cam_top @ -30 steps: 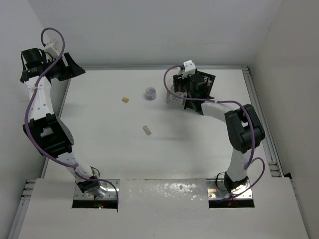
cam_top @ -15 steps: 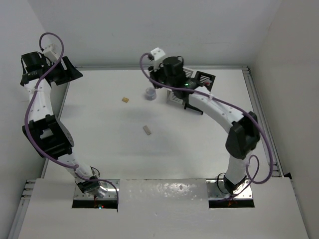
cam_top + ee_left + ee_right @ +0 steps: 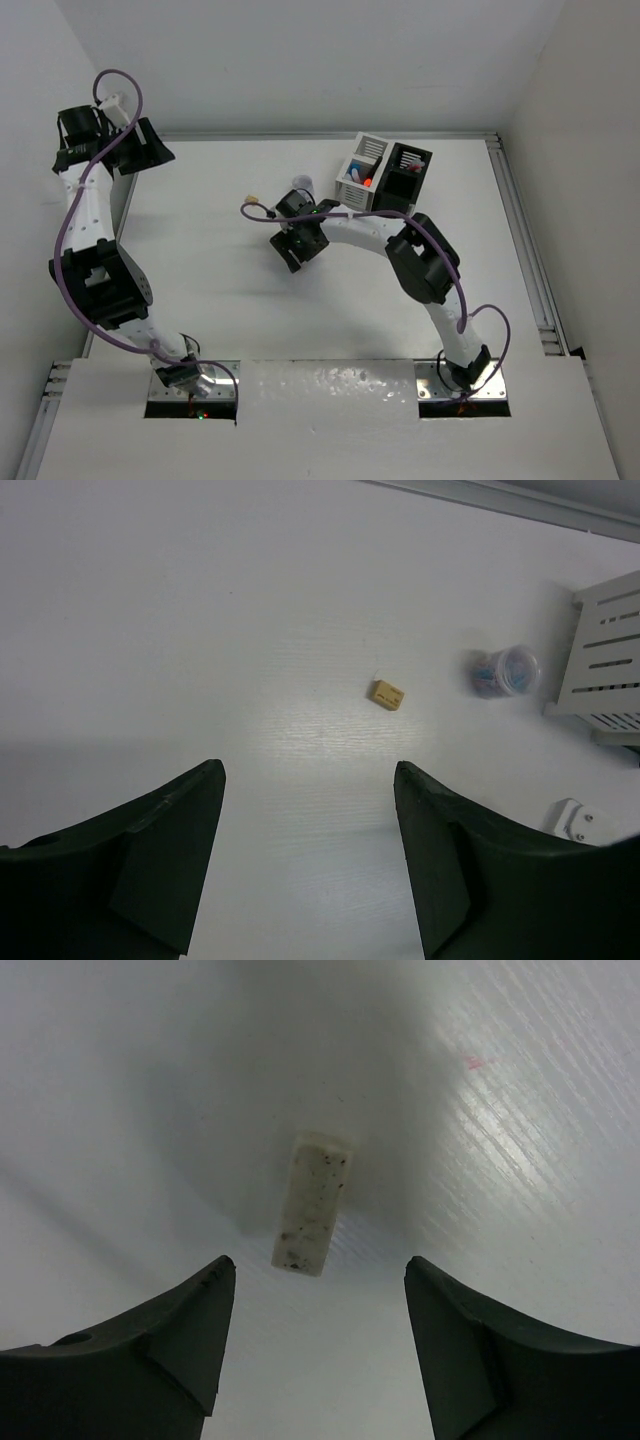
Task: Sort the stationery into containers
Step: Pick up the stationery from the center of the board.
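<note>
Between the spread fingers of the right claw (image 3: 318, 1285), a pale speckled eraser (image 3: 312, 1203) is lying flat on the table (image 3: 520, 1110). Neither finger is touching it, and the claw is holding nothing. Its shadow is falling around the eraser, which suggests it is hanging low over the piece. In the top view this claw (image 3: 297, 243) is hovering left of the white bin (image 3: 362, 172) and nearer the arm bases than it, and it is hiding the eraser from that camera.

Just left of the white bin, a greyish round piece (image 3: 303, 185) is sitting half tucked behind the right arm. Farther left of the white bin, a small tan eraser (image 3: 388, 694) is lying alone on the table. Well apart to the left of the white bin, past the table's edge, the left claw (image 3: 307, 775) is hanging with its fingers wide and nothing between them.

As for progress, several coloured sticks (image 3: 366, 181), blue and orange among them, are already standing in the white bin. The black bin (image 3: 405, 172), joined to the white bin's right side, is showing a pinkish-red item inside, near its back end. No pens or highlighters are lying loose, so most of the sorting looks done. Three small pieces are waiting, and the speckled eraser seems to be next.
</note>
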Motion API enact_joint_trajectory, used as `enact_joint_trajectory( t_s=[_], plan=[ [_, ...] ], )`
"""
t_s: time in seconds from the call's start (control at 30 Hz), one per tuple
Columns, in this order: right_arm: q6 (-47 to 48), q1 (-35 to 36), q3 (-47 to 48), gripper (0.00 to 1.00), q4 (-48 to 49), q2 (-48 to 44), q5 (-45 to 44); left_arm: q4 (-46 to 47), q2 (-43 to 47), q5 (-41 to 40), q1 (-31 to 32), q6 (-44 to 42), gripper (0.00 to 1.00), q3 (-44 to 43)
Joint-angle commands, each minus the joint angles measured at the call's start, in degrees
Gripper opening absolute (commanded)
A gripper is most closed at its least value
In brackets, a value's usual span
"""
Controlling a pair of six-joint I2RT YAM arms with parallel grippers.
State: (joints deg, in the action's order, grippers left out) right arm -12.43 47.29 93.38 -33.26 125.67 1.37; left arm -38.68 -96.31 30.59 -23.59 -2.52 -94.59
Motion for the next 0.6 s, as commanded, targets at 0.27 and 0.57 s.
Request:
enact_joint_trajectory(
  t_s=[0.27,0.57],
  plan=[
    [-3.57,0.26,-3.64,0.56,7.50,1.86,-2.77,1.15,5.78,0.09,0.22,0.15,0.66,1.95],
    [-2.25,1.23,-5.49,0.00,9.35,0.55,-10.42,0.80,7.10,-1.32,-0.31,1.20,0.66,3.18]
  ],
)
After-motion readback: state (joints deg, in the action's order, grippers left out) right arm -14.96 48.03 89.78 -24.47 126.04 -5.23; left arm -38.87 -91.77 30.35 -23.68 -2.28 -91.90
